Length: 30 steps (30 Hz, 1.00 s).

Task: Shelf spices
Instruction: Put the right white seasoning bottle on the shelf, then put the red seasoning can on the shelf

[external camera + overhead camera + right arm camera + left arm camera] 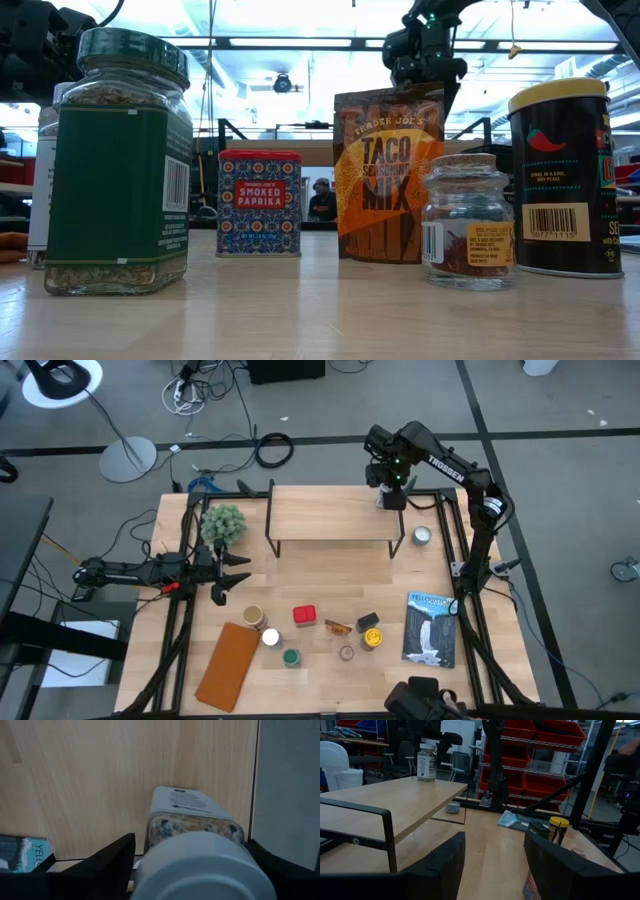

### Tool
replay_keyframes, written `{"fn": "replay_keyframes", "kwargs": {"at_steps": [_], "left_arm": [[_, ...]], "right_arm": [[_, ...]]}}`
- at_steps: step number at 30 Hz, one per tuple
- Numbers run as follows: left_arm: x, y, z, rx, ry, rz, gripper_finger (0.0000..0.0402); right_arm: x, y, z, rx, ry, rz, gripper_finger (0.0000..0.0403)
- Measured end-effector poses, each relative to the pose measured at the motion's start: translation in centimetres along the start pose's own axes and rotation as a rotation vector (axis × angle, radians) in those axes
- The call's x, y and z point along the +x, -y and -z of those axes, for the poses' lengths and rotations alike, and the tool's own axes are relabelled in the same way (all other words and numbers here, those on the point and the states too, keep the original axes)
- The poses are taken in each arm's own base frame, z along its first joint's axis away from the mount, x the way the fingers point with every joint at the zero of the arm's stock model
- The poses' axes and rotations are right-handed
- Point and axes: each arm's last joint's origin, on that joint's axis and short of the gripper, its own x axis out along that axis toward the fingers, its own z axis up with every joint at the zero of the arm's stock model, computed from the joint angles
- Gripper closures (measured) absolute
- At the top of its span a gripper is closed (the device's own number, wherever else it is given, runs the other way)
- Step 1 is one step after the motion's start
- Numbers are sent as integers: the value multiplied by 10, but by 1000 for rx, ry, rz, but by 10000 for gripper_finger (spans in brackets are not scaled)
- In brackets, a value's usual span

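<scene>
Most of the shelf (330, 512) top is wide open; only the white-lidded jar (392, 499) sits at its far right corner. Near side of the table is crowded: red tin (304, 615), green-lidded jar (291, 657), yellow-lidded jar (371, 639) block low passes.

Right gripper (392, 498) fingertips hidden in high view behind own wrist at upper centre; white-lidded jar (192, 842) cut off by bottom edge in right wrist view, lid blurred. Green-lidded jar (120, 160) hides white container behind it at far left of low view. Yellow-lidded tin (570, 180) whole, near right edge. Person (322, 200) in background too small to tell.
</scene>
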Motion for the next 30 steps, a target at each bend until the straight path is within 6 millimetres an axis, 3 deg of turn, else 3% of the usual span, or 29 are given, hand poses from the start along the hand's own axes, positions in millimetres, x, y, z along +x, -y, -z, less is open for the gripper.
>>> {"fn": "replay_keyframes", "kwargs": {"at_steps": [9, 19, 23, 30], "left_arm": [[0, 0, 0, 0, 1, 0, 193], [0, 0, 0, 0, 0, 0, 193], [0, 0, 0, 0, 0, 0, 193], [0, 0, 0, 0, 0, 0, 193]], "right_arm": [[-7, -3, 3, 19, -21, 67, 123], [-38, -16, 21, 97, 57, 123, 127], [-51, -22, 30, 224, 102, 140, 128], [-69, -33, 42, 600, 189, 137, 155]]}}
